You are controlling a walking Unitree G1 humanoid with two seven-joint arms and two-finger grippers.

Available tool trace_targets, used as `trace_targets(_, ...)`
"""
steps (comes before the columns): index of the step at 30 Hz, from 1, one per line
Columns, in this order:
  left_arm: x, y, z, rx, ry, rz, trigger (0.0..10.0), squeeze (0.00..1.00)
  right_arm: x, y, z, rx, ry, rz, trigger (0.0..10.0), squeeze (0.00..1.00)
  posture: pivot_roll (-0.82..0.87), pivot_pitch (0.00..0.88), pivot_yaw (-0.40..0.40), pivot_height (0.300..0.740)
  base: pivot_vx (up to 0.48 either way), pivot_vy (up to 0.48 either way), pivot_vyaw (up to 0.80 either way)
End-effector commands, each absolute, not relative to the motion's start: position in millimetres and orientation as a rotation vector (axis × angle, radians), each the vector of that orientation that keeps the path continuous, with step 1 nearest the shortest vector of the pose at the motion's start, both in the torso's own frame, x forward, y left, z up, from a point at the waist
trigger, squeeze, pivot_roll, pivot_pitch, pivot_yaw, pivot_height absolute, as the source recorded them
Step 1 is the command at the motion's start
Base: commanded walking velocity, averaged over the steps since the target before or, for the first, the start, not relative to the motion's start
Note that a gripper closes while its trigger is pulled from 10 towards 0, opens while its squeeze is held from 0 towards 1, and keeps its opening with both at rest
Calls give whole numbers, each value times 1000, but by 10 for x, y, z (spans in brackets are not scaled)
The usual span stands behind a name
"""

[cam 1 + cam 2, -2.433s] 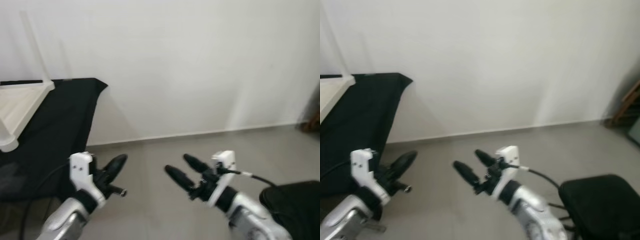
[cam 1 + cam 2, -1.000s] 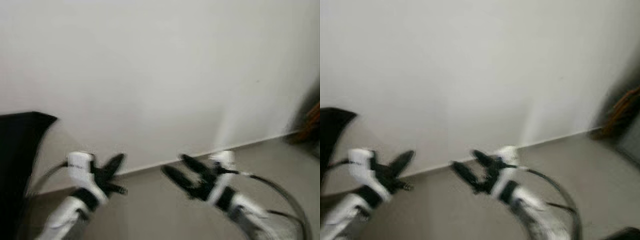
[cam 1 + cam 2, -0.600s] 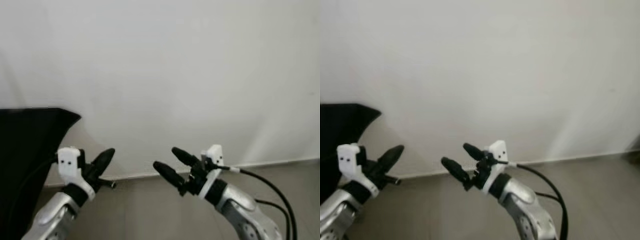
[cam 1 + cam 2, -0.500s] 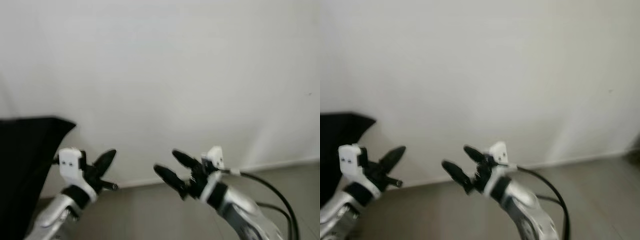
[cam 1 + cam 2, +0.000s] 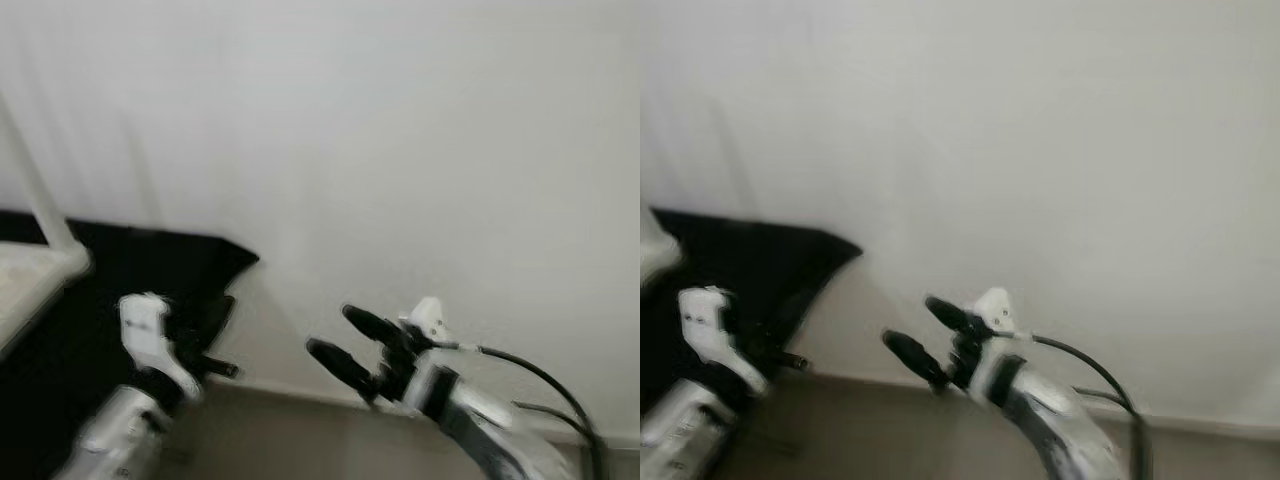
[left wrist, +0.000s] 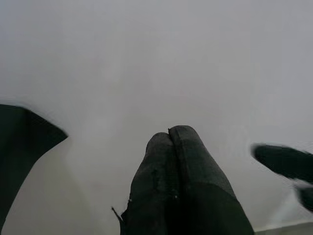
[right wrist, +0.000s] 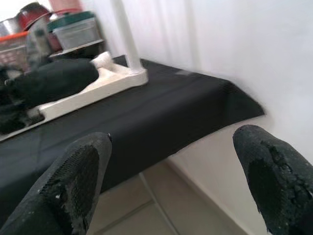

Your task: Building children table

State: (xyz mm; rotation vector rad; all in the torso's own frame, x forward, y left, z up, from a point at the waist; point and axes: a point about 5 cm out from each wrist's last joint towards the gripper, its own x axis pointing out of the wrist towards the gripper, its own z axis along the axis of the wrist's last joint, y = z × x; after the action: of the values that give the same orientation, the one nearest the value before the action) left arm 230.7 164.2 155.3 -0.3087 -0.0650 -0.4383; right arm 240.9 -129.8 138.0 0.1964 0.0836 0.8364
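Note:
An off-white children's table part (image 5: 28, 282) lies on a black-draped surface (image 5: 140, 270) at the far left, one thin white leg (image 5: 35, 195) standing up from it. The right wrist view shows the same part (image 7: 98, 85) and its leg (image 7: 124, 34). My left gripper (image 5: 215, 318) is raised in front of the black cloth, its fingers (image 6: 168, 147) pressed together with nothing held. My right gripper (image 5: 340, 335) hovers at centre, open and empty, with its fingertips (image 7: 78, 166) wide apart. Both grippers are well clear of the table part.
A plain white wall (image 5: 400, 150) fills the background, and grey floor (image 5: 300, 440) meets it low down. Behind the draped surface stand a lidded plastic container (image 7: 76, 30), a red pot (image 7: 30, 11) and an orange basket (image 7: 14, 46). The picture is motion-blurred.
The head view has swung left, so the black-draped surface and the white table part have come back into view. Both grippers hold the same pose in front of me.

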Motion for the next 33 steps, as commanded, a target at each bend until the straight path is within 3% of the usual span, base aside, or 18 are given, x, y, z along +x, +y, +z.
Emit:
trace_targets(1, 2299, 1693, 1523, -308, -52, -420, 10000, 0, 2405, -1235, 1408, 204, 66, 866, 10000, 0, 4, 0, -45, 740, 0, 0, 800)
trace_targets(33, 2300, 1674, 1502, -287, -38, -437, 10000, 0, 2411, -1248, 1387, 229, 69, 878, 10000, 0, -3, 0, -45, 740, 0, 0, 800)
